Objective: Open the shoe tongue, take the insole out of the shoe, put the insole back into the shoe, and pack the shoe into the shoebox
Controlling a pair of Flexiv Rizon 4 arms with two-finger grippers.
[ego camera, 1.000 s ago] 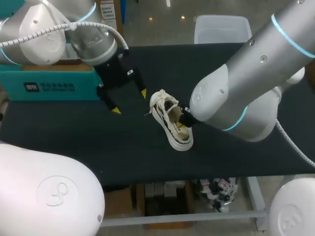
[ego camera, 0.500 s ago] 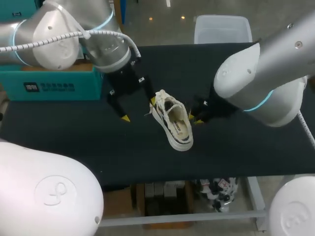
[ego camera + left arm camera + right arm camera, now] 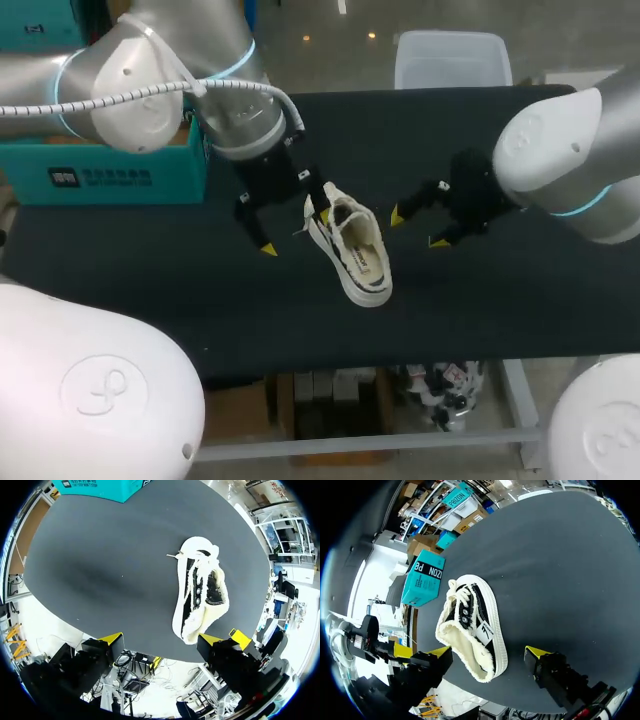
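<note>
Head view: arm [image 3: 150, 70] over shoebox [image 3: 100, 178] (teal)

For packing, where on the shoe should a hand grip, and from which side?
Probably the fleecy collar at the heel end of the shoe, from above: it gapes upward, so one finger can go inside and one outside the wall. The left hand hovers open beside it.

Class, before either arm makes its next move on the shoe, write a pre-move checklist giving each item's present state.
1. The left gripper is open: ok.
2. The right gripper is open, not gripping the shoe: ok.
3. The shoe stands on its sole on the table: ok.
4. The insole sits inside the shoe: ok.
5. The shoebox is open for packing: cannot tell.
</note>
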